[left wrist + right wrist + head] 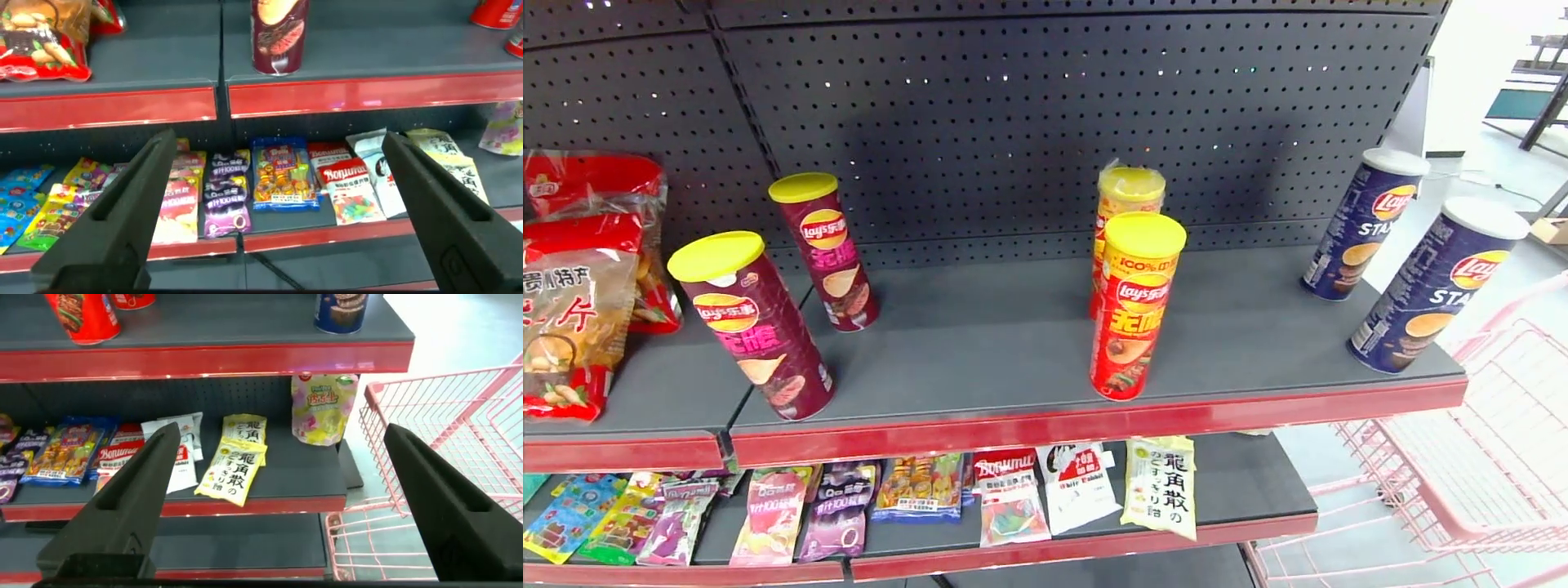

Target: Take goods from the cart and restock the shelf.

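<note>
Left wrist view puts your left gripper (278, 233) in front of the lower shelf (359, 234), its two dark fingers (122, 212) spread wide with nothing between them. Your right gripper (278, 514) is just as wide and also empty, facing that shelf's right end, where two yellow packets (237, 457) lie near a pale pouch (324, 408) standing on the same shelf. Just beside that end, on your right, stands the pink wire cart (445, 380).

On the upper shelf the chip cans all stand upright in pairs, one behind the other: two maroon cans (756, 327) toward the left, two red cans (1135, 306) in the middle, almost touching, and two blue cans (1437, 286) at the right end near the cart. Red snack bags (580, 278) sit at the far left. A row of flat snack packets (1013, 498) lies along the lower shelf.
</note>
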